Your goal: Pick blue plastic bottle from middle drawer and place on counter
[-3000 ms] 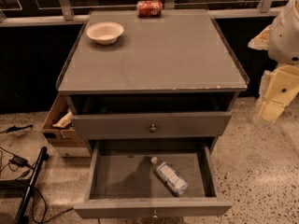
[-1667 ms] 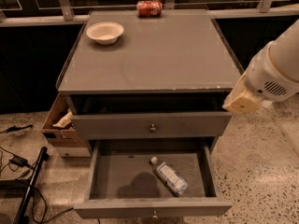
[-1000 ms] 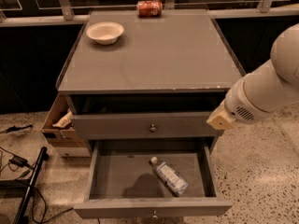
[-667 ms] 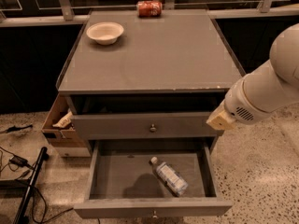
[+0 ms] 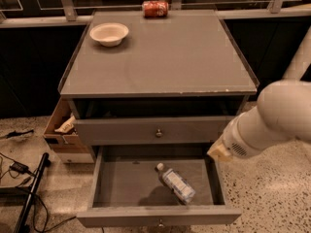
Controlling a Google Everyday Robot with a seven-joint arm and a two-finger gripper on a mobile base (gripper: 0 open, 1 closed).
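The blue plastic bottle (image 5: 176,183) lies on its side in the open middle drawer (image 5: 124,186), right of centre, with its white cap pointing to the back left. The counter (image 5: 165,62) is the grey top of the cabinet above it. My white arm comes in from the right, and my gripper (image 5: 218,152) hangs at its yellowish tip over the drawer's right wall. It is above and to the right of the bottle and does not touch it.
A white bowl (image 5: 109,33) stands and a red soda can (image 5: 155,8) lies on its side at the back of the counter. The upper drawer (image 5: 158,133) is closed. A cardboard box (image 5: 60,130) sits left of the cabinet, and cables and a black pole (image 5: 29,195) lie on the floor.
My arm has swung down and to the left, from beside the counter to the drawer's right wall. The bottle, bowl and can have not moved.
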